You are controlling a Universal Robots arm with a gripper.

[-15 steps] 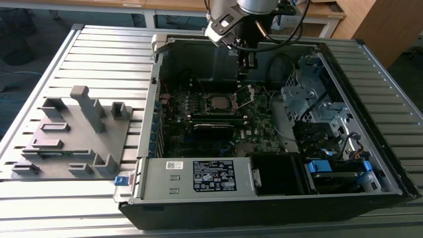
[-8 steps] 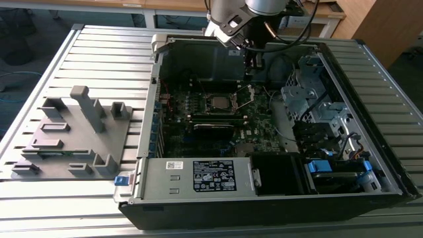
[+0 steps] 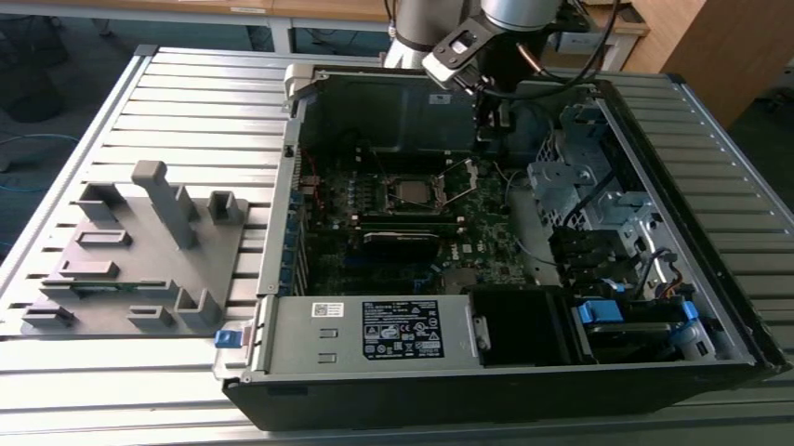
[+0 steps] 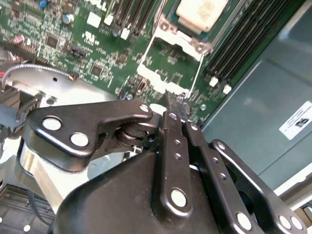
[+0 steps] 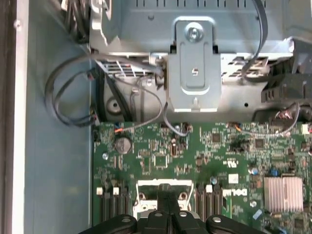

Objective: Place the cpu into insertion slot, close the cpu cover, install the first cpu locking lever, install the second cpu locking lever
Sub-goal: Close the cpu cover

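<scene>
gripper (image 4: 174, 100) linkage sits closest in second wrist view, fingers pinched together w/ no gap btwn them, tips right at free edge of the cpu cover (image 4: 155, 74). cover stands swung open, tilted up off the motherboard (image 3: 372, 251). the cpu (image 4: 202, 12) already sits in the insertion slot (image 3: 394, 195), just beside the raised cover, inside open pc case (image 3: 694, 307).

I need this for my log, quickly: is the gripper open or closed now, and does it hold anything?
Gripper: closed, with its tips at the edge of the cpu cover; whether it pinches the cover cannot be told.
</scene>
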